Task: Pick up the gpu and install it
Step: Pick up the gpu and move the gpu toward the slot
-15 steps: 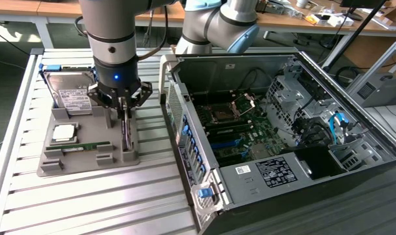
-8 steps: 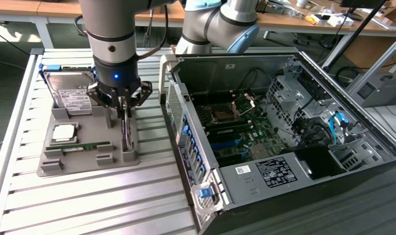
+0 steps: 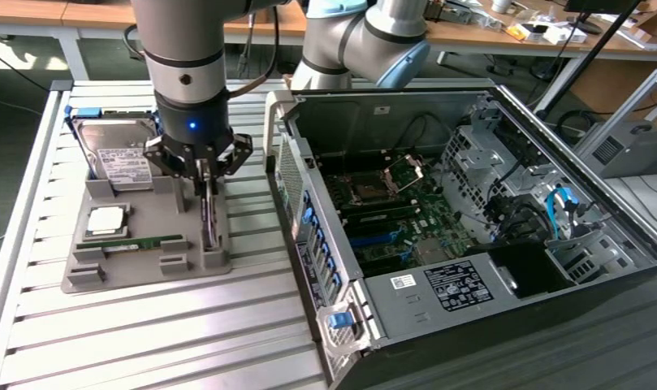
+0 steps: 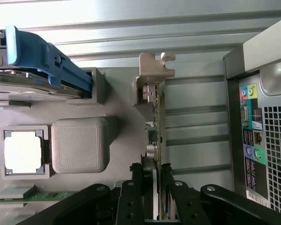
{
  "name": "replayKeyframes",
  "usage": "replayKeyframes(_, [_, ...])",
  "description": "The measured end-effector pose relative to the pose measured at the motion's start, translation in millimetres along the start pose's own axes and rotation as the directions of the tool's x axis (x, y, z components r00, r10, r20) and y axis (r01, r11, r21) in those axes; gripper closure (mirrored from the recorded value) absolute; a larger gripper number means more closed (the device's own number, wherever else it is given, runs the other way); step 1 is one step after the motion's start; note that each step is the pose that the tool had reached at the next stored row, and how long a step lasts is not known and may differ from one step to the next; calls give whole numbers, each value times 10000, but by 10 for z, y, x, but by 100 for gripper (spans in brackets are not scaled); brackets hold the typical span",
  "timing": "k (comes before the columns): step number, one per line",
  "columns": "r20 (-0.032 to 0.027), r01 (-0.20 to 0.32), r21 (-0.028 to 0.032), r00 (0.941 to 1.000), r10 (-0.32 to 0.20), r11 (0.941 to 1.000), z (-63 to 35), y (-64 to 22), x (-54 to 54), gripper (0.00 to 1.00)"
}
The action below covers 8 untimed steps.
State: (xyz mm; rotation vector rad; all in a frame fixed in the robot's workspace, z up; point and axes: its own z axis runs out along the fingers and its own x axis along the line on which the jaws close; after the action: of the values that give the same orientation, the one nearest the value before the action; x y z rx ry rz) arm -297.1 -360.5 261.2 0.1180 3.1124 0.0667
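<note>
My claw (image 4: pixel 157 168) is pinched narrow on the gpu (image 4: pixel 158 117), a finger against each face. The card stands on edge in its slot of the grey holder tray (image 4: pixel 117 89) on the slatted tabletop (image 3: pixel 144 341), near a processor (image 4: pixel 22 151) and a hard drive (image 3: pixel 117 150). Just past the tray lies the open computer case (image 3: pixel 469 219).

We count one each: open metal computer case (image 3: pixel 290 175), grey plastic tray (image 3: pixel 144 272), silver hard drive (image 3: pixel 120 158), green memory stick (image 3: pixel 133 244), thin upright gpu (image 3: pixel 209 223)
</note>
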Motion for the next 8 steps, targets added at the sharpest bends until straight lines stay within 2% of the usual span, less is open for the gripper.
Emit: replayKeyframes(8, [-1,0,-3,10000,0,10000,-32,1,-1,73])
